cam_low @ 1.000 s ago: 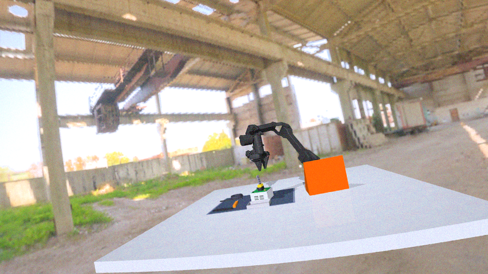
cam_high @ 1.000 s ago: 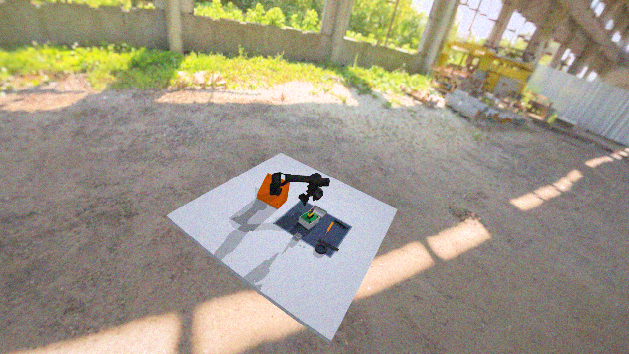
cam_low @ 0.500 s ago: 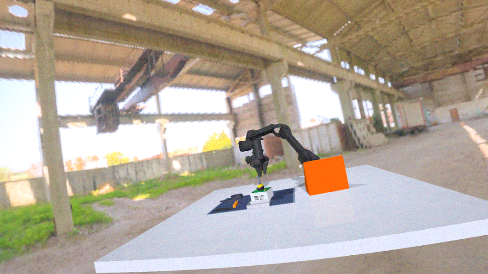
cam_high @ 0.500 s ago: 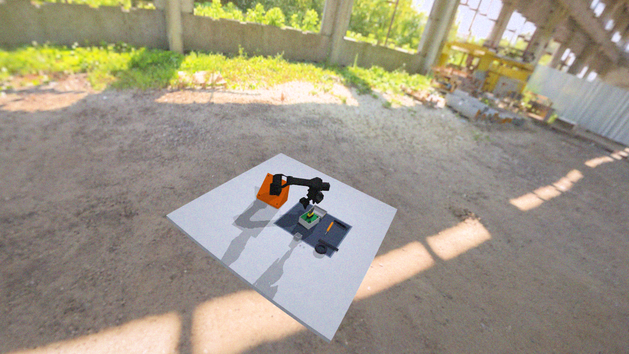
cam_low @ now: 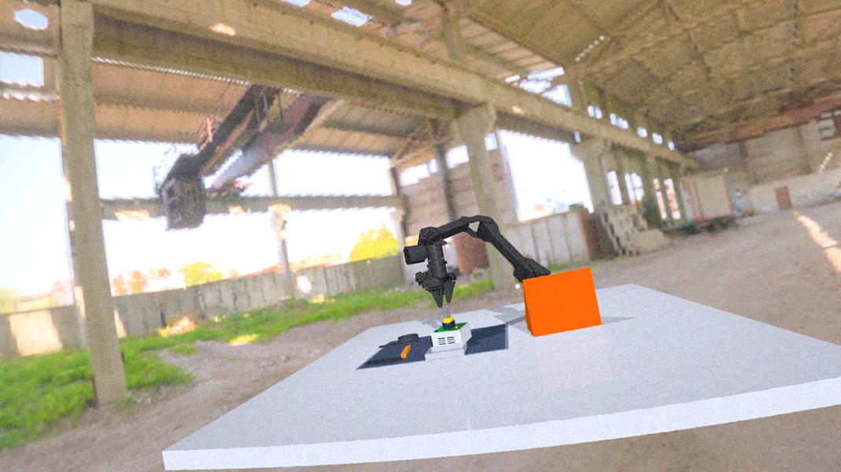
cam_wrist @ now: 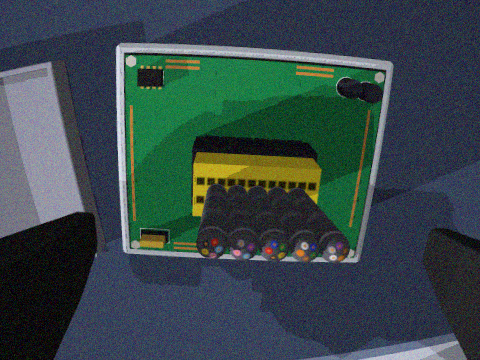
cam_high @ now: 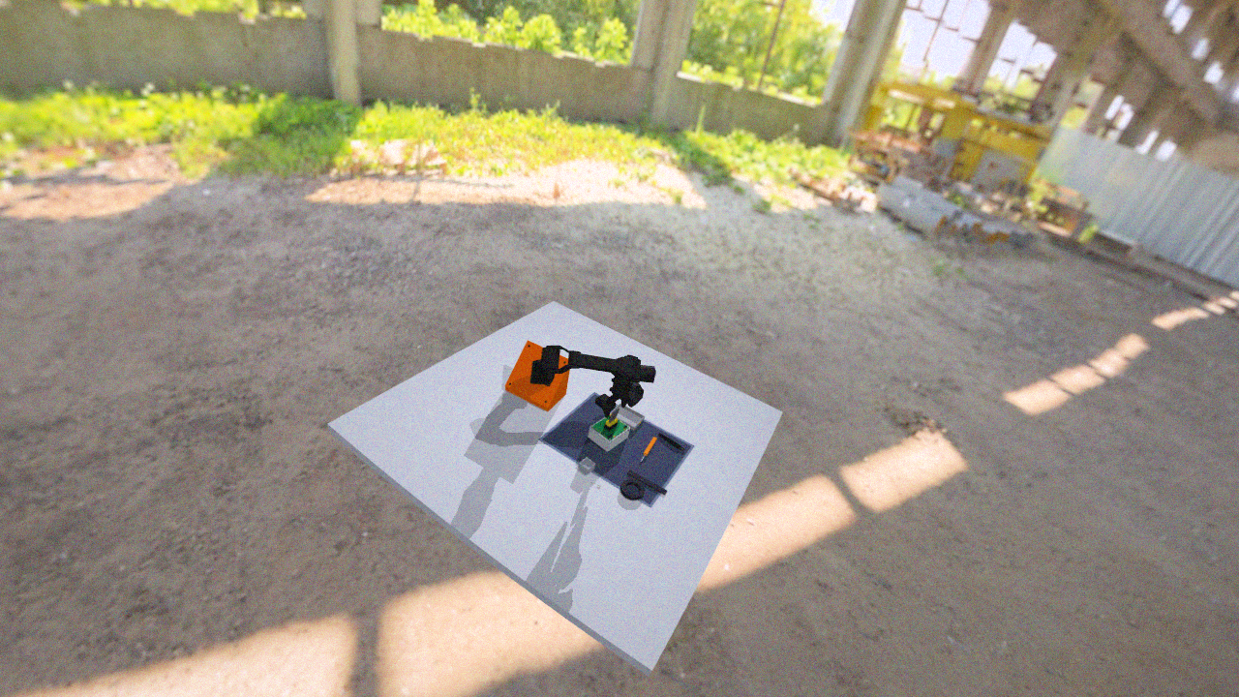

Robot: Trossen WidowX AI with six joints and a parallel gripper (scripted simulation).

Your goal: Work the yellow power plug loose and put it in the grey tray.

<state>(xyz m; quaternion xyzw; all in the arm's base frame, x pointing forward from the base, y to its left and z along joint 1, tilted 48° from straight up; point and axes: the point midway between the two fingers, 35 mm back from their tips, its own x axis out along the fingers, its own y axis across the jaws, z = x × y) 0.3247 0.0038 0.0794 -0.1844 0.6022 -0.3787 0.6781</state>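
The yellow plug (cam_high: 611,423) (cam_low: 448,320) (cam_wrist: 257,167) sits in the black socket (cam_wrist: 255,144) on the green circuit board (cam_wrist: 165,125). Several dark cables (cam_wrist: 260,212) with coloured ends rise from the plug and hide part of it in the wrist view. The board lies in a white housing (cam_high: 608,442) (cam_low: 461,338). The grey tray (cam_high: 641,421) (cam_low: 446,353) (cam_wrist: 37,125) stands beside the housing, at the left in the wrist view. My gripper (cam_low: 444,303) (cam_wrist: 268,240) is open and empty, above the plug, with its fingers at the two sides of the wrist view.
A dark blue mat (cam_high: 567,433) (cam_wrist: 425,30) lies under the housing. An orange-handled tool (cam_high: 649,446) (cam_low: 406,352), a black bar (cam_high: 670,442) and a black ring (cam_high: 631,490) lie on it. A small grey box (cam_high: 586,465) is near its edge. An orange block (cam_low: 562,300) stands by the arm's base.
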